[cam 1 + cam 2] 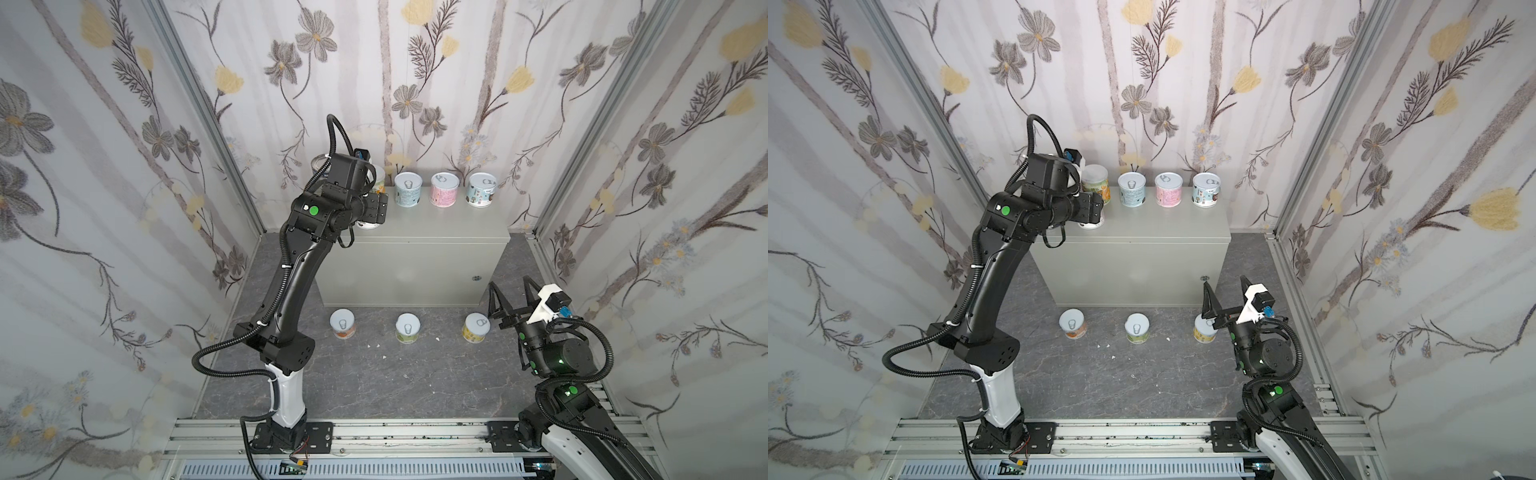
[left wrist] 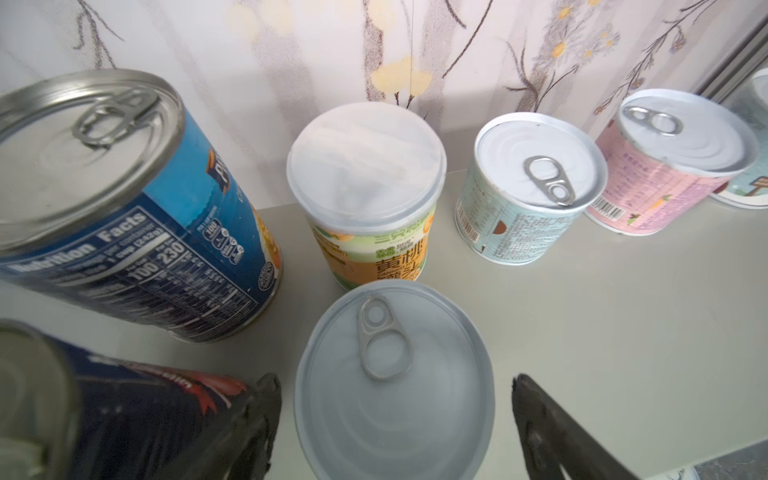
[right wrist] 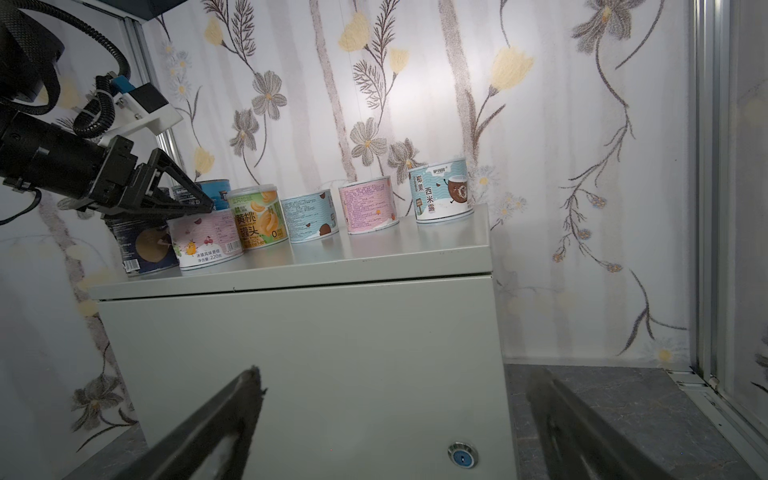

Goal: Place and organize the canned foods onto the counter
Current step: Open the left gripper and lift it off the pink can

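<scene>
Counter (image 1: 415,257), far left: rear dark-blue can (image 2: 137,216) and front dark-blue can (image 2: 137,415), both upright, largely hidden under the left arm in both top views.
Next, front row: pink-and-white can (image 3: 205,241), straddled by left gripper (image 2: 395,380); jaws spread, slim gap on either side, 1 finger crowded by the front dark-blue can.
Back row along the wall: peach can (image 2: 365,195), teal can (image 1: 408,189), pink can (image 1: 444,189), coconut can (image 1: 482,189), standing apart.
Floor (image 1: 374,374) before the counter: 3 short floor cans (image 1: 407,328) in a line.
Far right: right gripper (image 1: 510,286), jaws spread wide, pinching nothing, held well above the floor.
</scene>
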`<state>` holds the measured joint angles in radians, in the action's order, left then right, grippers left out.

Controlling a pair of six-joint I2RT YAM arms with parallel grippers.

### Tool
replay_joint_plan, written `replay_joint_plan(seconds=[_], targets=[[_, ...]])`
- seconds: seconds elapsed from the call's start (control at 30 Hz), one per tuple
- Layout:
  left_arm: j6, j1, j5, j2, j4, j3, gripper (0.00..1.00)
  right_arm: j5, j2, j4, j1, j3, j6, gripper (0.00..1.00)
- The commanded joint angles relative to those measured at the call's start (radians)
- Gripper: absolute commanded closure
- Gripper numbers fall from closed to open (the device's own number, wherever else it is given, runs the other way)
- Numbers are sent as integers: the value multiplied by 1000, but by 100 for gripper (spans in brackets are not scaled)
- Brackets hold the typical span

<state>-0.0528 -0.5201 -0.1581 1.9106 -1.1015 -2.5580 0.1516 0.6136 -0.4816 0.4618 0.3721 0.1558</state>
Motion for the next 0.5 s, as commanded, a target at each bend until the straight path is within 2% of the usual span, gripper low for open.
replay_joint_plan(seconds=[0.0, 0.27, 0.37, 0.47], targets=[[-3, -8, 27, -15, 23, -8, 12, -7, 0, 15, 1, 1, -1, 0], [25, -31, 80, -80, 80, 45, 5, -25, 22, 14, 1, 1, -1, 0], [28, -32, 131, -145, 162, 150, 1, -34, 35, 11, 1, 2, 1, 0], [42, -33, 205, -249, 307, 324, 0, -51, 52, 26, 1, 19, 2, 0]])
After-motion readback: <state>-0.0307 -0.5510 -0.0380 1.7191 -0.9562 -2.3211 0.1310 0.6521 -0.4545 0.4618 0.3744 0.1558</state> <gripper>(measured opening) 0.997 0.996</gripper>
